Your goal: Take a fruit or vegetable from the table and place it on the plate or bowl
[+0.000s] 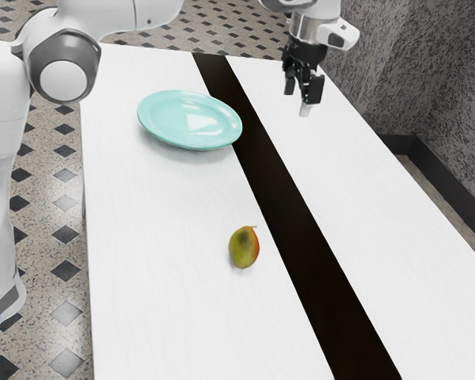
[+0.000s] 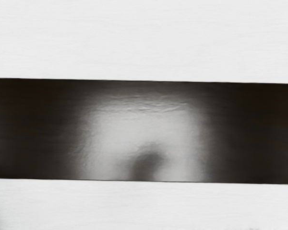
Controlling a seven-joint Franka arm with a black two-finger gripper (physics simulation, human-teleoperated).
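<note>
The mango (image 1: 244, 247) rests on the white bench (image 1: 158, 237), alone, with nothing touching it. Its skin is green and yellow, and it is red on the side that faces the exterior view's right. Just beside it, on that same side, a dark strip (image 1: 301, 229) runs along the whole bench and divides the white top in two parts. The mango stays on the white part and does not touch the strip.

The plate (image 1: 190, 119) is farther back on the same white part, well apart from the mango. It is round, shallow and pale turquoise, it lies flat, and nothing is on it. Its edge reaches over the strip.

The hand (image 1: 304, 104) hangs in the air at the far end of the bench, over the edge of the strip and the white part on the exterior view's right. It points down and it is well apart from both the mango and the plate. It holds nothing, but from this angle I cannot tell if it is open or closed.

In the wrist view the strip (image 2: 29, 129) crosses between two white bands of the bench (image 2: 144, 38) – on it there is a pale glare with a small dark shadow inside.

The arm (image 1: 59, 67) comes in from the exterior view's upper left. Under the bench is a floor (image 1: 47, 237) of pale tiles with dark diamonds, and a speckled grey wall (image 1: 427, 71) stands behind
</note>
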